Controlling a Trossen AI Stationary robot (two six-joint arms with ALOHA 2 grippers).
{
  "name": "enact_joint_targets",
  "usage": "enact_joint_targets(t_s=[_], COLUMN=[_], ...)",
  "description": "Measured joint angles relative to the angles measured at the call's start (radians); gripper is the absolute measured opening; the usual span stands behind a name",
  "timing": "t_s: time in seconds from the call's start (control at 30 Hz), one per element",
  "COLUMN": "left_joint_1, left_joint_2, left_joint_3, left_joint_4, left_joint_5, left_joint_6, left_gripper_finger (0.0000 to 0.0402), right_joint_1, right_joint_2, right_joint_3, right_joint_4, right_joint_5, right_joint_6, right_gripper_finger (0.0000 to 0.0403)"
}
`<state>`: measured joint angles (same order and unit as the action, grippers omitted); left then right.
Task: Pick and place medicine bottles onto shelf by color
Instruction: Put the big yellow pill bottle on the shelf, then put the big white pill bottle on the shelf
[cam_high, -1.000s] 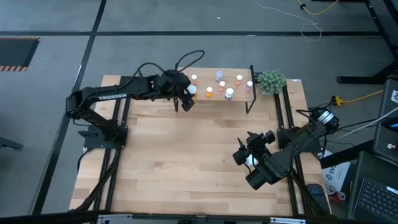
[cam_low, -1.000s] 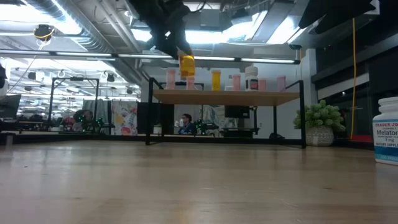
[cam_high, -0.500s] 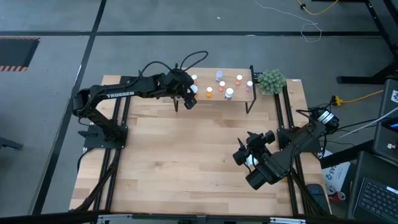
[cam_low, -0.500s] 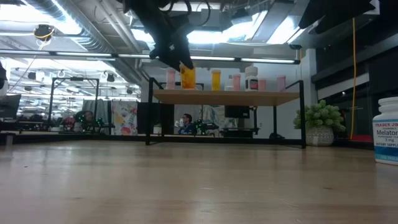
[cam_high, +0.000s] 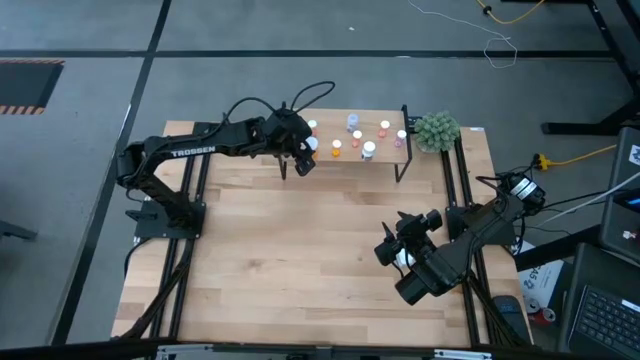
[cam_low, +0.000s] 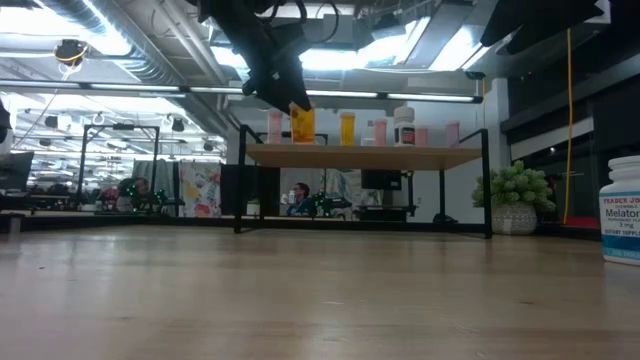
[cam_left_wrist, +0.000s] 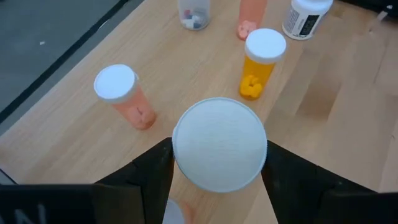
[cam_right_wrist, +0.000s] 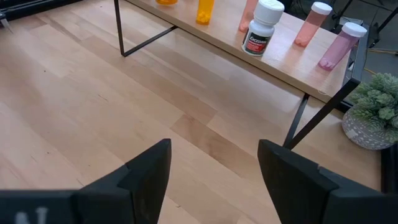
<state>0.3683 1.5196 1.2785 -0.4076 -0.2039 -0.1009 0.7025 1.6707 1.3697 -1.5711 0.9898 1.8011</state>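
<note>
Left jaws (cam_left_wrist: 217, 180) clamped on round-capped orange bottle (cam_low: 301, 123) over light-wood shelf (cam_low: 365, 156); right jaws (cam_right_wrist: 214, 168) parted.

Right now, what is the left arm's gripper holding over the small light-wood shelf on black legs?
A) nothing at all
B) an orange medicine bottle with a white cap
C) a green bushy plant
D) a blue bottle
B: the left gripper is shut on the orange medicine bottle with a white cap, its two dark fingers at either side of the cap, above the shelf.
</note>
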Motion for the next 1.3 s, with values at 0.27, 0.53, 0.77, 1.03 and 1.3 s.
enact_joint_targets(t_s=[0.27, 0.53, 0.77, 1.03, 1.3], left_joint_1=[0.000, 0.000, 0.005, 0.005, 0.005], left_joint_2=[0.000, 0.001, 0.001, 0.002, -0.002], left_joint_3=[0.000, 0.000, 0.000, 0.000, 0.000], left_joint_4=[-0.001, -0.002, -0.004, 0.012, 0.065], left_joint_5=[0.011, 0.011, -0.010, -0.019, -0.019], left_joint_6=[0.042, 0.051, 0.051, 0.034, 0.033], left_gripper_finger=[0.0213, 0.0213, 0.0239, 0.0260, 0.0261], right_joint_1=[0.000, 0.000, 0.000, 0.000, 0.000], right_joint_2=[0.000, 0.000, 0.000, 0.000, 0.000], right_joint_3=[0.000, 0.000, 0.000, 0.000, 0.000], right_joint_4=[0.000, 0.000, 0.000, 0.000, 0.000], right_joint_5=[-0.017, -0.019, -0.024, -0.024, -0.026], right_joint_6=[0.000, 0.000, 0.000, 0.000, 0.000], right_gripper_finger=[0.0242, 0.0242, 0.0242, 0.0242, 0.0242])
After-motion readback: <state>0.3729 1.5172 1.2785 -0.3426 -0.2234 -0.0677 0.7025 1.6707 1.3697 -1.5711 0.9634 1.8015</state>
